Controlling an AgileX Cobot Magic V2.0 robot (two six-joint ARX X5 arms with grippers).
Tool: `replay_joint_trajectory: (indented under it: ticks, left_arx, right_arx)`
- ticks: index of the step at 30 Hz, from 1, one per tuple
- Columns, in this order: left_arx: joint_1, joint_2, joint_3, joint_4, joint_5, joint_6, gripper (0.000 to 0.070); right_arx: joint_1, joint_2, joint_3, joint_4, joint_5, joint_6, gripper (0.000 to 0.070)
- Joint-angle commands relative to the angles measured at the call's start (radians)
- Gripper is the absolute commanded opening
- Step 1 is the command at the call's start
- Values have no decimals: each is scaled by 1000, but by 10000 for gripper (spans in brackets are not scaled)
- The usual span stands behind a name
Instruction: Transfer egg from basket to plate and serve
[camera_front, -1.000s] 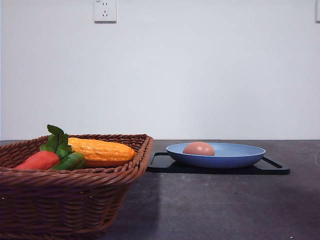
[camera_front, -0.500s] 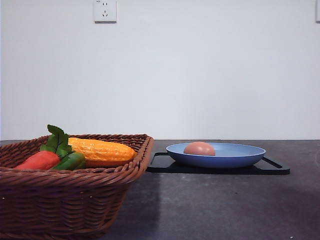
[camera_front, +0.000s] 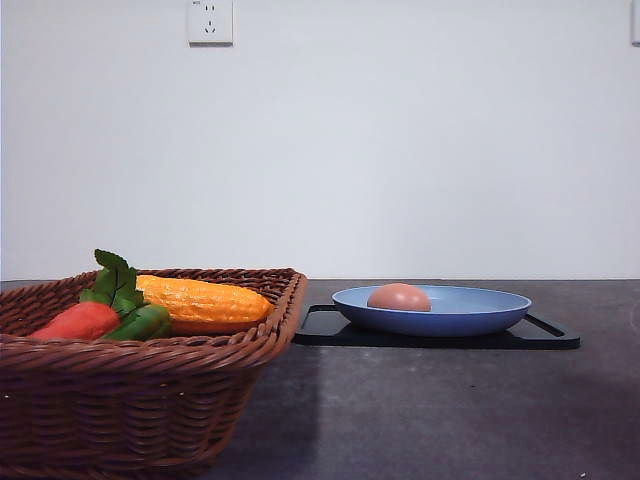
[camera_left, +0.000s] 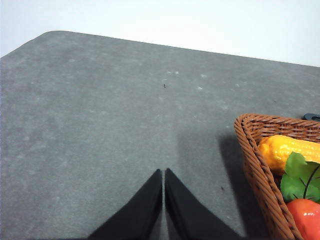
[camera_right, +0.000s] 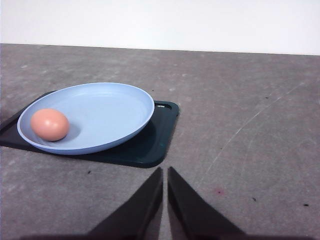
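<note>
Front view first: the egg (camera_front: 398, 296) lies in the plate (camera_front: 432, 309), toward its left side, and the plate sits on a black tray (camera_front: 437, 333) on the right half of the tabletop (camera_front: 420, 410). The basket (camera_front: 130, 400) fills the near left corner and holds a corn cob (camera_front: 203, 300) and a carrot (camera_front: 78, 320); I see no egg in it. Going by that, the transfer looks done and what is left for me is the serving.

Left wrist view: my left gripper (camera_left: 163, 176) has its fingers pressed together with nothing between them, low over bare tabletop, with a corner of the basket just beside it and the corn cob and carrot inside that corner.

Right wrist view: my right gripper (camera_right: 165, 174) is likewise pressed together and holding nothing, over the tabletop near the tray's near corner. The egg rests against the plate's rim on the left side.

To serve well, I would spread the right fingers before approaching, then take the tray or the plate rim at the right side, away from the egg. I would keep the plate level and move slowly, since the egg is round, lies loose on a shallow dish, and could easily roll over the low rim if I tilt or jolt it.
</note>
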Motion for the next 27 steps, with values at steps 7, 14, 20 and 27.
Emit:
replay_joint_trajectory:
  ticks: [7, 14, 20, 27]
  left_arx:
    - [0, -2, -23, -18, 0, -9, 0]
    - [0, -2, -23, -18, 0, -9, 0]
    - [0, -2, -23, -18, 0, -9, 0]
    - [0, -2, -23, -18, 0, -8, 0]
  right_arx:
    - [1, -2, -7, 1, 1, 15, 0]
    - [1, -2, -7, 1, 2, 15, 0]
    - [1, -2, -7, 1, 2, 15, 0]
    - [1, -2, -7, 1, 1, 15, 0]
